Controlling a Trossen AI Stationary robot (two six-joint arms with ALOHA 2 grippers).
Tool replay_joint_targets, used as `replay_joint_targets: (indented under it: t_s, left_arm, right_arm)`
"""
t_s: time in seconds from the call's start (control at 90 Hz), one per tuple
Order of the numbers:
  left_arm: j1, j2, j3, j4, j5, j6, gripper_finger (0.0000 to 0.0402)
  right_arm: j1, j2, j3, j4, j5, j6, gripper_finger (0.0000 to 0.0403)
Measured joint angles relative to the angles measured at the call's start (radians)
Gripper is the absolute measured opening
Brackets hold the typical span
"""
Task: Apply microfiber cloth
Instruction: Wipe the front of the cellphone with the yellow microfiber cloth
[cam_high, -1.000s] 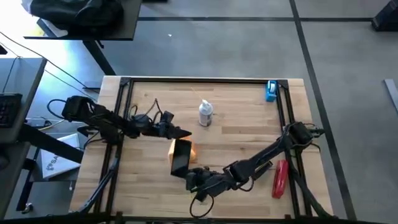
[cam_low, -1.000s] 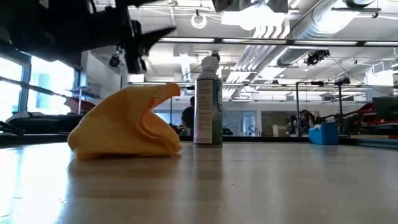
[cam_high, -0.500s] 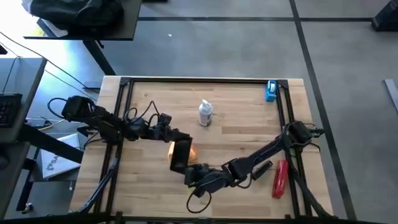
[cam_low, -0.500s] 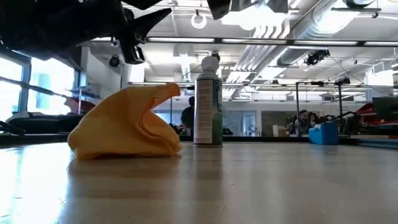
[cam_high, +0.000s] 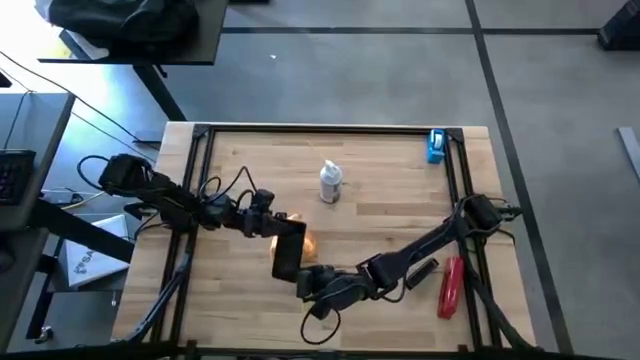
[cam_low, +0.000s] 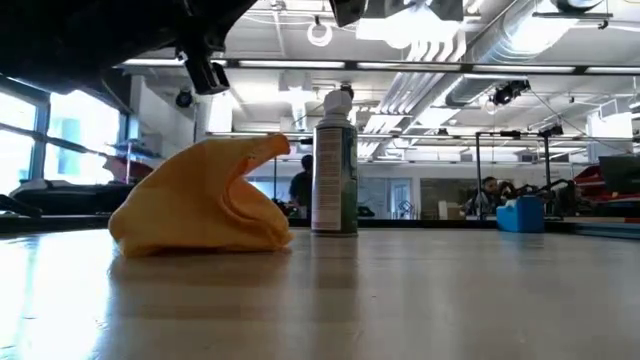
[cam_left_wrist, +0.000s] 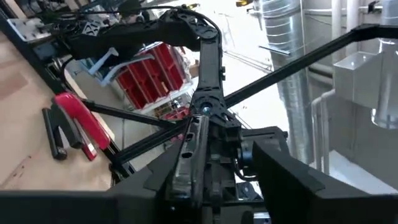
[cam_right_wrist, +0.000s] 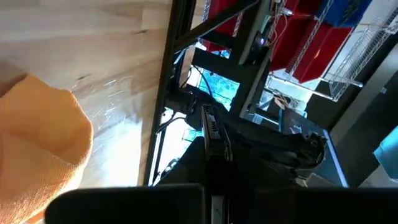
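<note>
Microfiber cloth (cam_high: 307, 243): bunched, on table (cam_high: 390, 210), near spray can (cam_high: 330, 183).
Left gripper (cam_high: 290, 228): above cloth; finger opening indeterminate.
Right gripper (cam_high: 303, 285): just beside cloth; finger opening indeterminate.

The microfiber cloth (cam_low: 200, 197) looks soft, matt fabric (creased) on a smooth, pale wooden table (cam_high: 390, 225).

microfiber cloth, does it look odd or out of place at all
Slightly. The microfiber cloth sits bunched in a peaked heap on the table, not spread flat, beside the upright spray bottle. Nothing looks spilled or damaged.
</note>
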Motion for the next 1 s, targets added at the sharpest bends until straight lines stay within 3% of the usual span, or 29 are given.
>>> replay_joint_targets:
  t_s: [0.556,0.856,1.0]
  left_arm:
    - [-0.027,0.0,0.0,0.0,-0.02,0.053,0.0015]
    - [-0.015,0.0,0.0,0.007,-0.014,0.151,0.001]
    - [0.041,-0.017,0.0,0.095,0.009,0.116,0.0009]
  right_arm:
    - [0.003,0.0,0.0,-0.013,-0.002,-0.057,0.0006]
    - [0.002,0.0,0.0,-0.051,0.003,0.06,0.0052]
    - [0.008,0.0,0.0,0.044,0.057,0.124,0.0095]
